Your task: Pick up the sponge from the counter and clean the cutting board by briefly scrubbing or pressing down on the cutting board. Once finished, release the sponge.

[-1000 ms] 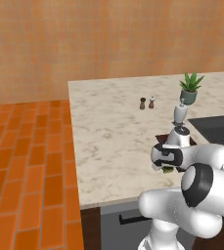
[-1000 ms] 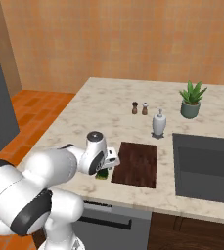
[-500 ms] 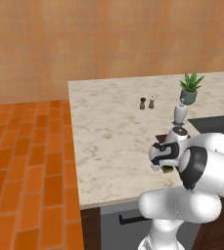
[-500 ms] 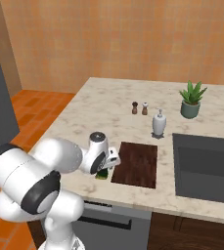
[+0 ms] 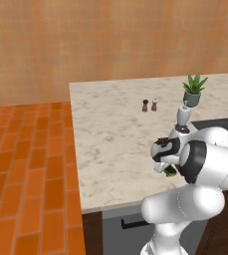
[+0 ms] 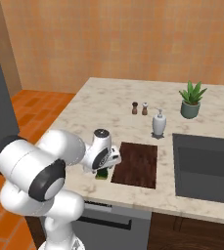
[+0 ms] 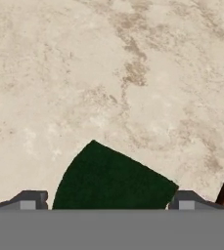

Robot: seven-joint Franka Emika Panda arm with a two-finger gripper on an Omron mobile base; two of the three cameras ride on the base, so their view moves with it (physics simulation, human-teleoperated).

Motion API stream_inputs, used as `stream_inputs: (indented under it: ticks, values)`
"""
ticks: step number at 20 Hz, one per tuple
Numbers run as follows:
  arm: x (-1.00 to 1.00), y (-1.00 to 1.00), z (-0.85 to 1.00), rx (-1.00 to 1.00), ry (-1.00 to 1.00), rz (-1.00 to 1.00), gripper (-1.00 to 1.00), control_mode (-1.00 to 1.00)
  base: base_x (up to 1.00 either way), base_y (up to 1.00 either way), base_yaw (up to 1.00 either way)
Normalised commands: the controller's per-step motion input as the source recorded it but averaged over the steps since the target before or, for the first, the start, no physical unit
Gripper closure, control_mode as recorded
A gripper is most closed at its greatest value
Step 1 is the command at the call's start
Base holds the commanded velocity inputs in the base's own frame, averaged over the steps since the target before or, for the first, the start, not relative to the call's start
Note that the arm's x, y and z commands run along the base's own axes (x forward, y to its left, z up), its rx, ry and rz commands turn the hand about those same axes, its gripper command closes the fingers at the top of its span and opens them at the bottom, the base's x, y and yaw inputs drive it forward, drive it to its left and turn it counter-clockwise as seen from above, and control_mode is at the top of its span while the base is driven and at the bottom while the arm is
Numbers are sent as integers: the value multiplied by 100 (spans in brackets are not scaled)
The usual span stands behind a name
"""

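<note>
The claw (image 7: 106, 201) stands wide, one finger on each side of the sponge (image 7: 111, 178), and nothing is gripped yet. The sponge lies on the bench (image 6: 108, 105), just beside the left edge of the cutting board (image 6: 138, 163) and near the front edge of the bench. If the fingers close off centre, I think the sponge could slide or tip toward that edge. The board is bare; behind it stand a soap bottle (image 6: 159, 122) and two shakers (image 6: 139, 108), so scrubbing should stay forward.
</note>
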Motion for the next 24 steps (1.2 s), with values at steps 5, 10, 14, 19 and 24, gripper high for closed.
stream_inputs:
  ticks: [5,10,14,19,24]
  values:
    - [2,3,-3,0,0,0,100,-100,0,0,0]
    - [-3,4,9,0,0,0,100,-100,0,0,0]
    - [-5,-7,57,0,-1,0,100,-100,0,0,0]
    - [0,-32,23,0,0,0,100,-100,0,0,0]
    - [0,-55,0,1,-1,0,100,-100,0,0,0]
